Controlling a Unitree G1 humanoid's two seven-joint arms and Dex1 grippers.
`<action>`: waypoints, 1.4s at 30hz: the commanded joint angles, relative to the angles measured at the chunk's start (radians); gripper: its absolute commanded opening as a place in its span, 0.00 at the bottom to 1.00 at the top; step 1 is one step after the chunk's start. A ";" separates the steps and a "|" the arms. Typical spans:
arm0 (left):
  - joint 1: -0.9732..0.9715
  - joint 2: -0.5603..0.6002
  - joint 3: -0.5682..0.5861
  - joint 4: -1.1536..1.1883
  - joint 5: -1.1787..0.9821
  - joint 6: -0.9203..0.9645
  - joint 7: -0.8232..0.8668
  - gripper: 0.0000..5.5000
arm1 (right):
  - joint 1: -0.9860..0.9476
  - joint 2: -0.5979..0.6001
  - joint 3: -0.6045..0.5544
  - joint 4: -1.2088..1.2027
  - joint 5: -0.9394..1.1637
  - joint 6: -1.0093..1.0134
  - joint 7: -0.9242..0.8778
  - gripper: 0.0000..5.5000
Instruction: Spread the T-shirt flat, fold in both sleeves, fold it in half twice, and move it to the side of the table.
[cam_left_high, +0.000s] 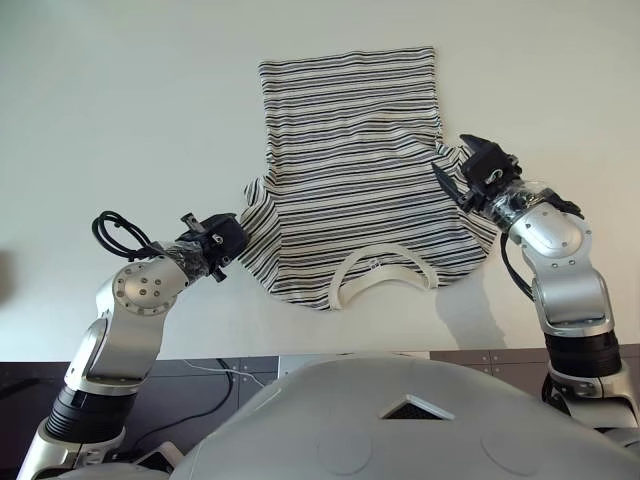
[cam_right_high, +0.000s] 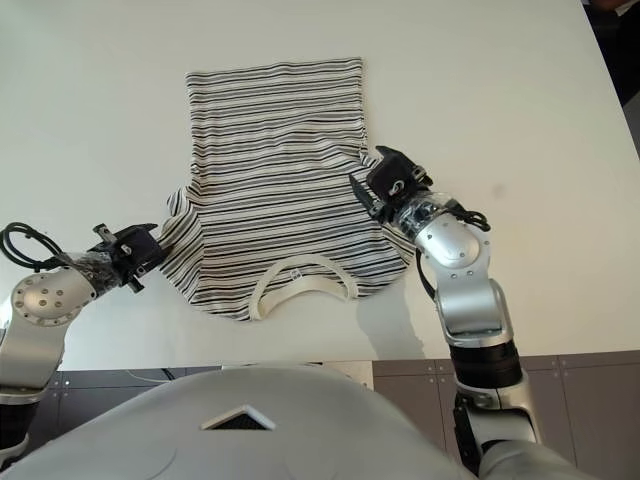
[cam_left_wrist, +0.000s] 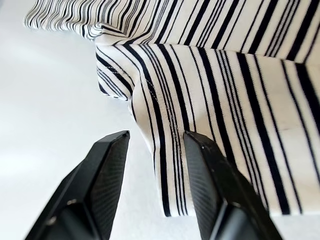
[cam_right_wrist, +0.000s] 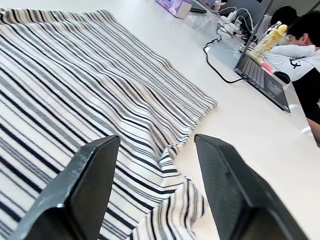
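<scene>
A black-and-white striped T-shirt (cam_left_high: 350, 170) lies on the white table (cam_left_high: 120, 100), collar (cam_left_high: 385, 268) toward me, hem at the far side. Its left sleeve (cam_left_high: 255, 205) is bunched at the shirt's left edge. My left gripper (cam_left_high: 232, 240) sits low at that sleeve's edge, open, with the striped hem (cam_left_wrist: 170, 165) lying between its fingers (cam_left_wrist: 100, 175). My right gripper (cam_left_high: 470, 168) hovers over the right sleeve (cam_right_wrist: 170, 200), open, its fingers (cam_right_wrist: 95, 175) wide apart above crumpled fabric.
Bare white tabletop surrounds the shirt on the left, right and far side. The table's near edge (cam_left_high: 330, 358) runs just below the collar. In the right wrist view a laptop (cam_right_wrist: 262, 80) and cables lie farther along the table, with a seated person beside it.
</scene>
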 joint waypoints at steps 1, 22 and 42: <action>0.011 -0.029 0.070 -0.072 -0.099 0.055 -0.039 0.36 | -0.009 -0.086 -0.045 0.105 -0.017 -0.023 0.022 0.50; 0.162 0.020 -0.049 0.089 -0.069 -0.119 -0.012 0.36 | 0.251 -0.242 0.037 0.120 -0.118 -0.031 0.081 0.50; -0.190 0.049 0.176 0.047 -0.174 -0.044 0.009 0.36 | -0.036 0.011 -0.096 -0.284 0.172 0.270 -0.058 0.50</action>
